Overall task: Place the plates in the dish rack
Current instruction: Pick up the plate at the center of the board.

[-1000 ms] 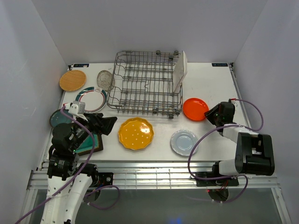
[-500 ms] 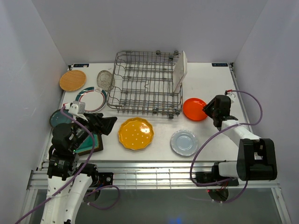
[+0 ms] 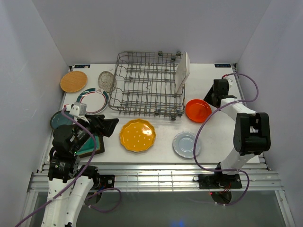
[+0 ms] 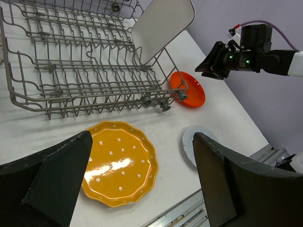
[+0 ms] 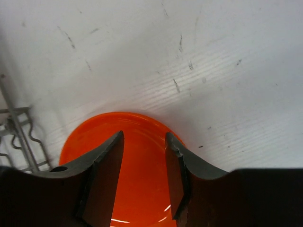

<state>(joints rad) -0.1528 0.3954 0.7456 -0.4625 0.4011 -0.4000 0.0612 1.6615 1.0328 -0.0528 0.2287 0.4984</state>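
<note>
White tabletop (image 3: 222, 137), walled in by pale panels (image 3: 38, 47), is occupied at its back centre by the dish rack (image 3: 149, 90). One white rectangular plate (image 3: 182, 71) is seen propped upright at the rack's right end. The others are left flat on the table. The orange-red plate (image 3: 198, 110) lies just off the rack's front right corner. The yellow scalloped plate (image 3: 137, 135) and pale grey plate (image 3: 186, 144) lie in front. The wooden plate (image 3: 74, 81), clear glass plate (image 3: 107, 81), white green-rimmed plate (image 3: 93, 100) and dark teal plate (image 3: 59, 119) lie to its left. The square teal plate (image 3: 90, 146) is partly hidden beneath the left gripper (image 4: 142, 142), whose jaws are spread wide and empty. The right gripper (image 5: 143, 137) is held close above the orange-red plate, jaws narrowly parted, nothing pinched.
</note>
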